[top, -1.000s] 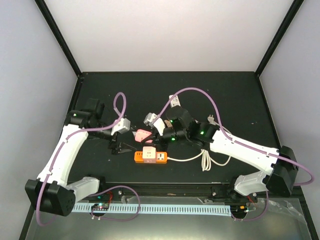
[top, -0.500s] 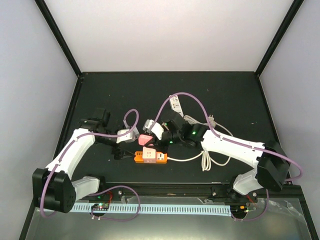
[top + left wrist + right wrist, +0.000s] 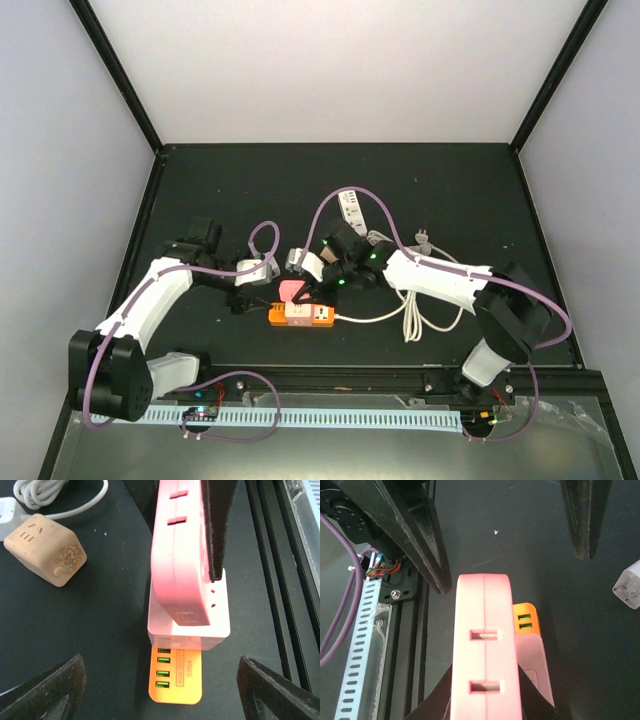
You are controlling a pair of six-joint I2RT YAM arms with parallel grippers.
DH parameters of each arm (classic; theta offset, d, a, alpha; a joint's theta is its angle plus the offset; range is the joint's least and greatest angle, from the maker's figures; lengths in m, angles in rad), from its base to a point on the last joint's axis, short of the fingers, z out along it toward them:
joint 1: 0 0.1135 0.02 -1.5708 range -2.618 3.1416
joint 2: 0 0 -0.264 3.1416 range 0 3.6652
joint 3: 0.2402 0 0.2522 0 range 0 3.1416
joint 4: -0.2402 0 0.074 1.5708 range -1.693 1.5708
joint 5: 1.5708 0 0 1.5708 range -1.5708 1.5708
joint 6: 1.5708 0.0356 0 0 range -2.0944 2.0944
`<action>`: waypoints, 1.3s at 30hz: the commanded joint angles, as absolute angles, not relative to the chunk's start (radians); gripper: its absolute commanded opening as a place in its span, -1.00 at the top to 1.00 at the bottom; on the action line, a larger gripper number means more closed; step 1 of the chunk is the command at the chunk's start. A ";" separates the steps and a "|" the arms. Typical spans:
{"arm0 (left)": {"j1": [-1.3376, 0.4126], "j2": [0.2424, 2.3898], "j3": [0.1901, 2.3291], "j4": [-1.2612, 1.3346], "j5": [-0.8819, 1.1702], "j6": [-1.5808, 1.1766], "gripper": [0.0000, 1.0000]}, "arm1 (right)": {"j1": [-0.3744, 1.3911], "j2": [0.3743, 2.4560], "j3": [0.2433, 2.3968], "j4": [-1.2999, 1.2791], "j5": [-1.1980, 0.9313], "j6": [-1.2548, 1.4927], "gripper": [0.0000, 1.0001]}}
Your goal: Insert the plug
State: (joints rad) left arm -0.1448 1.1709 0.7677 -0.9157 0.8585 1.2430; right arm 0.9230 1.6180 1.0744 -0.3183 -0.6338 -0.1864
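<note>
The pink plug [image 3: 290, 290] stands upright over the orange power strip [image 3: 320, 316], and my right gripper [image 3: 306, 284] is shut on it. In the right wrist view the plug [image 3: 485, 655] fills the centre between my right gripper's [image 3: 485, 707] black fingers. In the left wrist view the plug's [image 3: 185, 555] lower end meets a pale block [image 3: 189, 627] seated on the strip [image 3: 176, 682]. Its prongs are hidden. My left gripper [image 3: 160, 690] is open, its fingers [image 3: 45, 690] wide either side of the strip's USB end and apart from it.
A beige cube adapter [image 3: 45, 547] lies behind and to the right of the plug, with a coiled white cable [image 3: 415, 315] to the strip's right. A white power strip [image 3: 350, 207] lies further back. A small white charger [image 3: 629, 585] sits at the right. The table's front rail [image 3: 405, 645] runs close by.
My right gripper carried the pink plug slightly right, toward the front and down onto the strip's block. My left arm moved in toward the strip's end, its jaws narrowing slightly.
</note>
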 commanded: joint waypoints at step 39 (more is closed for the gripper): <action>-0.208 1.275 0.822 -0.901 1.067 1.239 0.52 | 0.886 1.683 1.072 -0.275 -0.827 -0.239 0.97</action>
